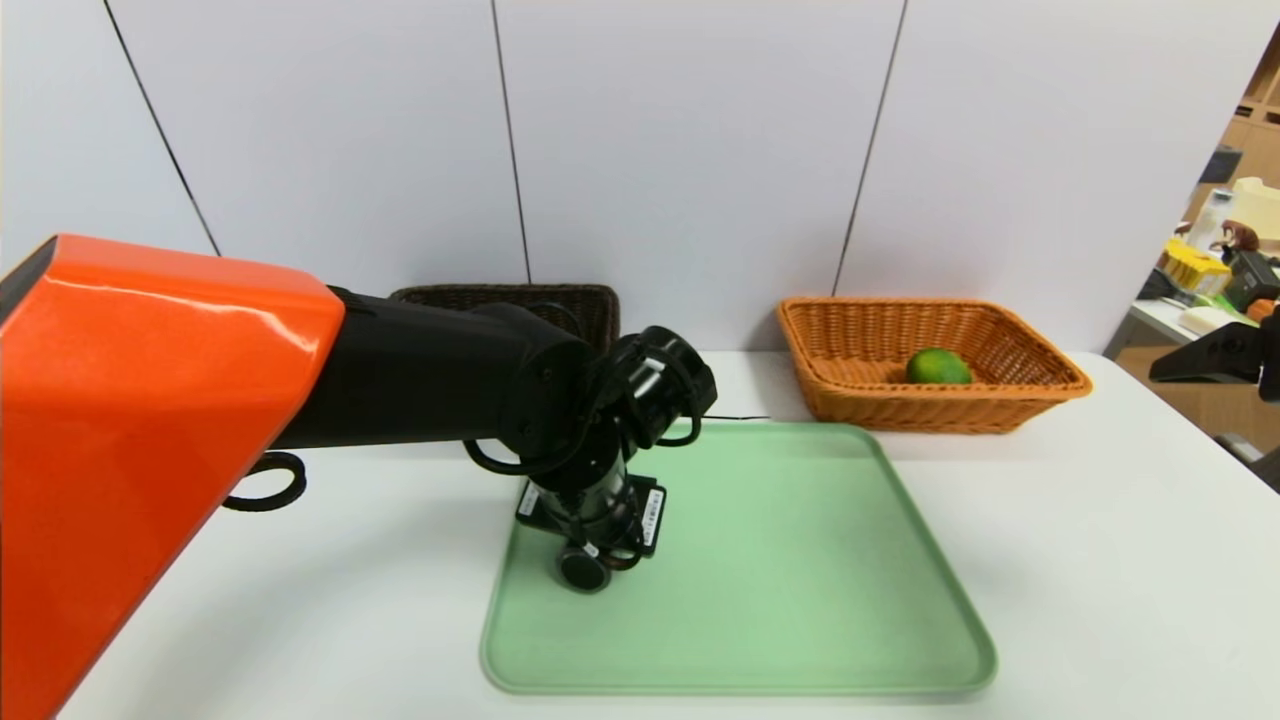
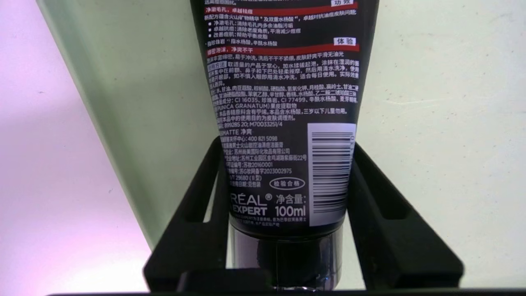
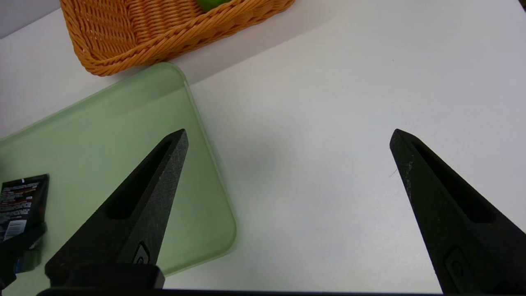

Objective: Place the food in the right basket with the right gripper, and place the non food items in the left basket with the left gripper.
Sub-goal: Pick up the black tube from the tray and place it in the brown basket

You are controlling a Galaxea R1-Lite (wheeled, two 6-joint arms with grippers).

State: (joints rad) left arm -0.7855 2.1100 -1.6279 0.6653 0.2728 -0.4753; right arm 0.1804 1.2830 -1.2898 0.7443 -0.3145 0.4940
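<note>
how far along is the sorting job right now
Done: the lime sits in the orange basket. In hand: the left claw straddles the black tube on the green tray, fingers against its sides. Left: carrying it to the dark basket. Right claw hangs open over the table.

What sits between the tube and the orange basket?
Only bare green tray and a strip of white table separate the tube from the orange basket, seen in the right wrist view.

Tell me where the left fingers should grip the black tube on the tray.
Grip the black tube low on its narrow end, just above the cap, from above, one finger per long edge. It lies flat on the green tray and widens away from the cap; the left gripper already straddles it there.
</note>
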